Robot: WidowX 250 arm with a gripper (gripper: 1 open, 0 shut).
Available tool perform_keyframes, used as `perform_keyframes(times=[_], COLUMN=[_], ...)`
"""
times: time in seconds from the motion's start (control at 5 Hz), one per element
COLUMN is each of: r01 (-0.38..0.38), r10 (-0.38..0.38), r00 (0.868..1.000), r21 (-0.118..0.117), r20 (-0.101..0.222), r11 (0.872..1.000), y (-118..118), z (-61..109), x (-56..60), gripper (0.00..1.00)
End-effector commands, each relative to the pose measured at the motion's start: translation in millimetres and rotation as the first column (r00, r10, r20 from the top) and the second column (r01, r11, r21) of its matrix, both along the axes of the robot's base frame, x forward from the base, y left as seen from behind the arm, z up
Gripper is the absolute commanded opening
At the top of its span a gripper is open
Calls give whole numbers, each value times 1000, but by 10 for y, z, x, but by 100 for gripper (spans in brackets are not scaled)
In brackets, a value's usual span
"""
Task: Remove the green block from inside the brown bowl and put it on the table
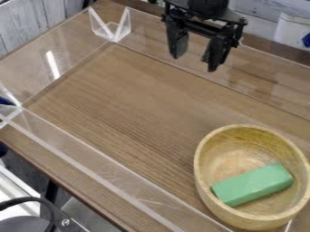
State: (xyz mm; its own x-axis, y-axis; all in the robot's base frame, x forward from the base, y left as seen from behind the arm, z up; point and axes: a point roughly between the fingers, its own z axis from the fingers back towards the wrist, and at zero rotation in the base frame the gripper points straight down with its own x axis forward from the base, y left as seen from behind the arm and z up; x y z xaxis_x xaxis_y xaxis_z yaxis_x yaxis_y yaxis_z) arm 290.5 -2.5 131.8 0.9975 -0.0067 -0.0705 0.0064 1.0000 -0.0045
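While the matte green rectangular block (252, 184) lies inside the round tan wooden bowl (202, 169), the black two-fingered gripper (195, 54) hangs well apart, spread wide and holding nothing; reaching comes first, so it likely needs to travel over the bowl and descend.

Clear bracket: a see-through angular piece (111, 24) with pale, shining edges.
Grey patch: a ribbed, silvery surface (34, 18), left of the clear bracket.
Glare: a narrow white streak of light (53, 64), below and left of the clear bracket.
White object: partly cut off by the frame (291, 29), far right of the clear bracket; its identity is unclear.
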Motion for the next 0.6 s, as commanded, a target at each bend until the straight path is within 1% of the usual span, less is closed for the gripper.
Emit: perform_keyframes(times=[0.0,0.2,0.4], r01=[21,83,143], r10=[-21,-83,-144], r00=[999,996,989], r21=[-3,-10,-24], r20=[-24,-37,-32], r11=[1000,997,989], y=[-75,-261,-448], z=[-75,-138,-208], x=[-76,-301,-432], gripper=[100,100,100])
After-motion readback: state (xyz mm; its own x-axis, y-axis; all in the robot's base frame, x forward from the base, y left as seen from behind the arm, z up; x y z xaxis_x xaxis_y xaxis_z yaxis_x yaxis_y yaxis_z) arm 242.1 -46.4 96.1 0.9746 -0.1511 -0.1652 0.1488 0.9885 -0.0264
